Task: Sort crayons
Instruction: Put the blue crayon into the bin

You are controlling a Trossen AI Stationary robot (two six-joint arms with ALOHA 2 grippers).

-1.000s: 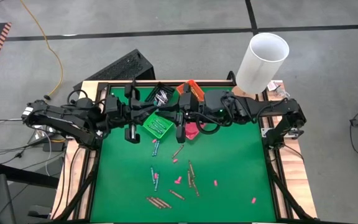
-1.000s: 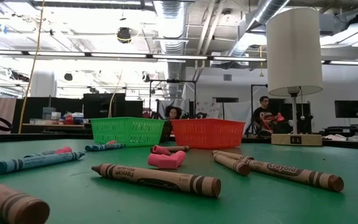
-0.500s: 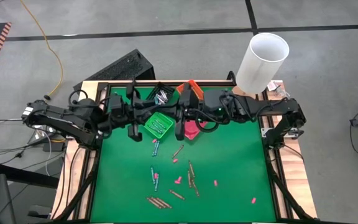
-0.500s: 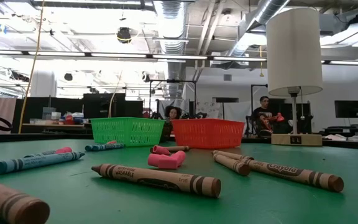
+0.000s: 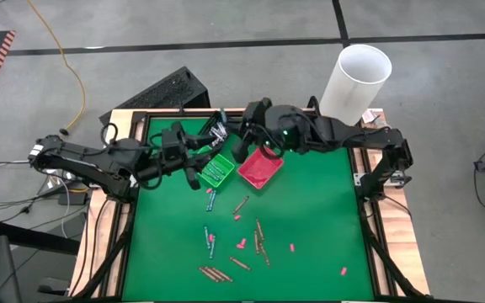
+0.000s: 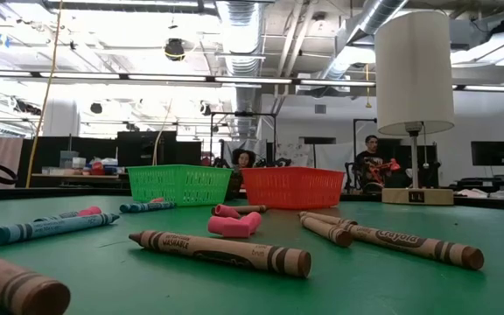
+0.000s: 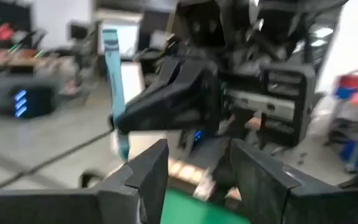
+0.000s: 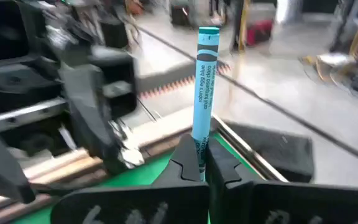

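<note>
A teal-blue crayon (image 8: 205, 81) sticks up from the fingertips of my right gripper (image 8: 199, 155), which is shut on it above the far side of the table, over the bins (image 5: 241, 150). My left gripper (image 7: 197, 168) is open with nothing between its fingers and hovers by the green bin (image 5: 194, 171). In the left wrist view the same crayon (image 7: 112, 74) shows just beside its fingers. More crayons lie flat on the green mat: blue ones (image 5: 211, 199) and brown ones (image 5: 259, 236), the nearest brown one (image 6: 221, 252). My right gripper pinches the crayon's lower end (image 8: 201, 152) between its two fingertips. The crayon stands crosswise to the fingers, and most of its length juts up above them. It is lifted clear of the table and the bins.
A green bin (image 5: 216, 168) and a red bin (image 5: 259, 168) stand side by side at the far middle, with a dark bin (image 5: 217, 130) behind them. A tall white cylinder (image 5: 356, 80) stands at the far right corner. Small pink bits (image 5: 241, 244) dot the mat.
My right gripper has swung toward the table's far edge, uncovering the red bin. My left gripper has come down a little beside the green bin. The crayons on the mat have stayed put.
</note>
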